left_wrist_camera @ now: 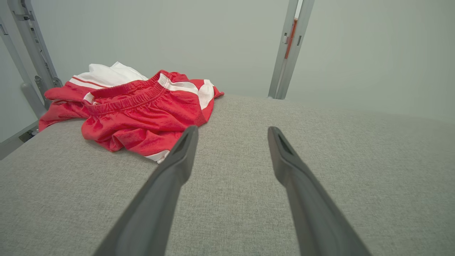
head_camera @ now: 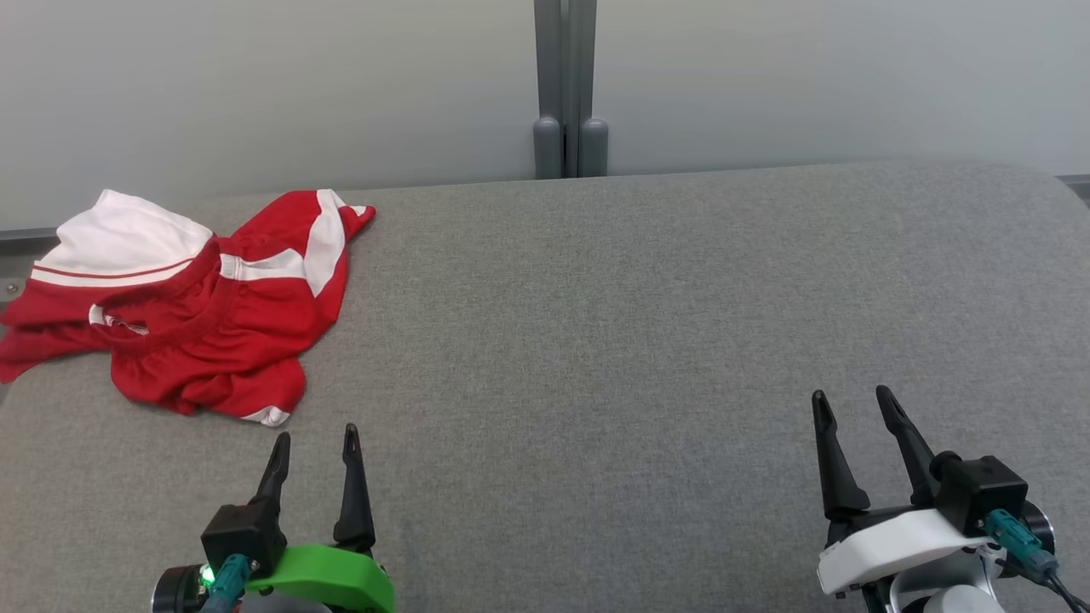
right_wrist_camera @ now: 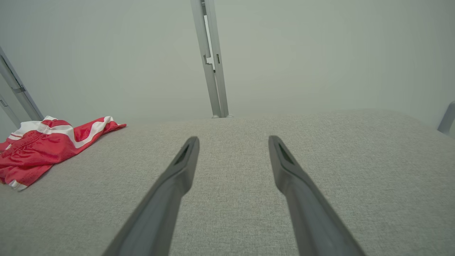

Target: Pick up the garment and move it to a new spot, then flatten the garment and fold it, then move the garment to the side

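Crumpled red garment (head_camera: 204,332) at table's (head_camera: 639,340) far-left corner — untouched.

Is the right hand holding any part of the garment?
No, the right hand stands open and empty, with the red garment crumpled far to its left.

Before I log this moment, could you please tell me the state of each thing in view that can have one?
Red and white shiny fabric garment: crumpled, unfolded, lying unheld at the far left of the grey cloth-covered table.
Left dark two-fingered gripper: open, empty, near the garment's hem.
Right dark two-fingered gripper: open, empty, above bare cloth.
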